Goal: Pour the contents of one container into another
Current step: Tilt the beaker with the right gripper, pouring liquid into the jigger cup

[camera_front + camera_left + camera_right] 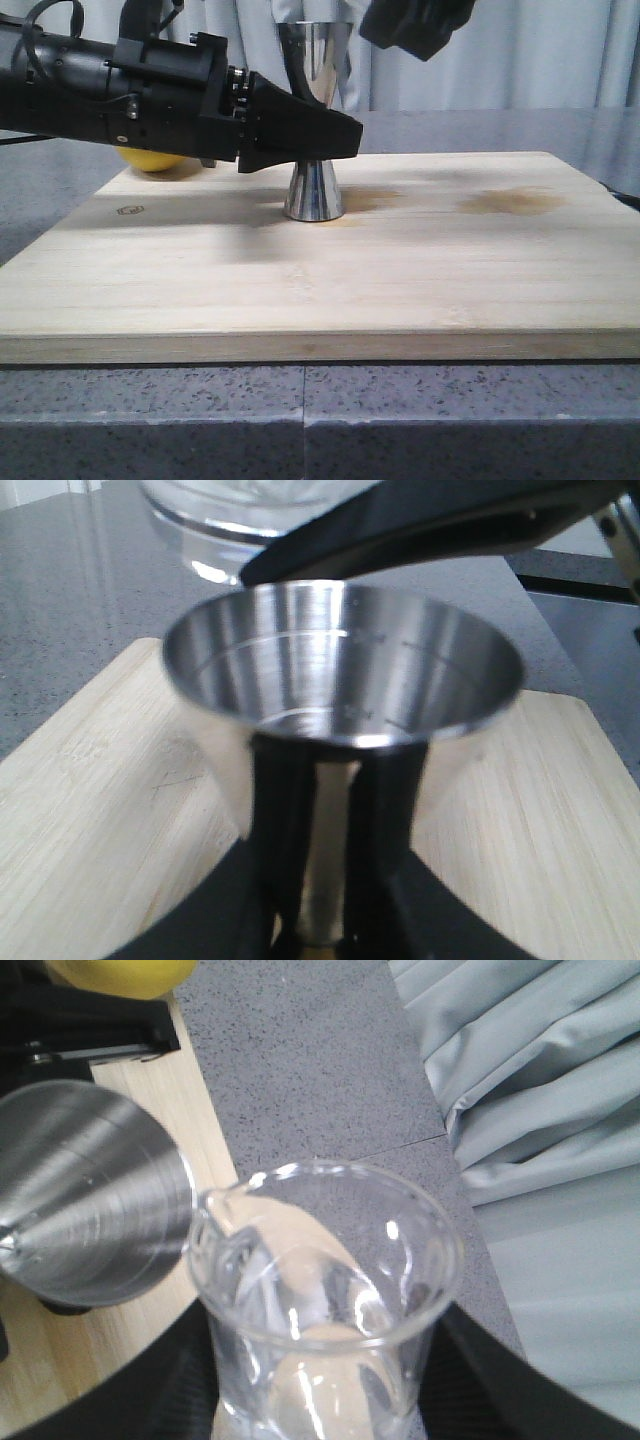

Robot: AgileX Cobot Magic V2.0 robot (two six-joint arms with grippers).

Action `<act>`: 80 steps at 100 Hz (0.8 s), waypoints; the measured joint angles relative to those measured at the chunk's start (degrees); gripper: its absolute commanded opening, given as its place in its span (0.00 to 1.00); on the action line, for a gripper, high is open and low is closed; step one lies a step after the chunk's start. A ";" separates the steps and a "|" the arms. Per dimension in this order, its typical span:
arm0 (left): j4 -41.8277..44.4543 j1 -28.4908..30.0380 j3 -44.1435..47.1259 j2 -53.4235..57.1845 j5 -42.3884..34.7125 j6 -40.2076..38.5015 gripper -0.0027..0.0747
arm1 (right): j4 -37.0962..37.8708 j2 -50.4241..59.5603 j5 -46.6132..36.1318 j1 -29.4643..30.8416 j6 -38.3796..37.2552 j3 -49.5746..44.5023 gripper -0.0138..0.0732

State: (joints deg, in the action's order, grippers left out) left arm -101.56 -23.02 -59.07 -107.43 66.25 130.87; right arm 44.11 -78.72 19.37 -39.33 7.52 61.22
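The steel hourglass jigger [314, 190] stands upright on the wooden board [400, 280]. My left gripper [335, 135] reaches in from the left and is shut on its narrow waist. In the left wrist view the jigger's open cup [345, 680] fills the middle, with my black fingers [290, 810] on either side of the waist and the gripper [335, 775] closed on it. My right gripper [325, 1380] is shut on the clear glass beaker [330, 1290], held above and just behind the jigger [80, 1200]. The beaker's lip points at the jigger's rim. The beaker's underside [230, 510] shows over the cup.
A yellow lemon [150, 160] lies at the board's back left, behind my left arm. Brown stains [515, 203] mark the board's right side. The board rests on a grey speckled counter [300, 420]. Pale curtains [540, 1110] hang behind.
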 measured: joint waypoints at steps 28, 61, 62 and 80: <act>0.00 0.00 0.00 0.00 0.00 0.00 0.09 | 1.18 0.00 -0.04 -1.39 1.52 0.00 0.48; 0.00 0.00 0.00 0.00 0.00 0.00 0.09 | 2.63 0.00 0.72 -1.91 2.19 0.00 0.48; 0.00 0.00 0.00 0.00 0.00 0.00 0.09 | 2.64 0.00 0.72 -1.91 2.19 0.00 0.48; 0.00 0.00 0.00 0.00 0.00 0.00 0.09 | 4.62 0.00 0.81 -1.93 2.33 0.00 0.48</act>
State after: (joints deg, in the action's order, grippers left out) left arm -101.56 -23.02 -59.07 -107.43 66.25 130.87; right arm 48.73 -78.72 20.18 -41.25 9.85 61.22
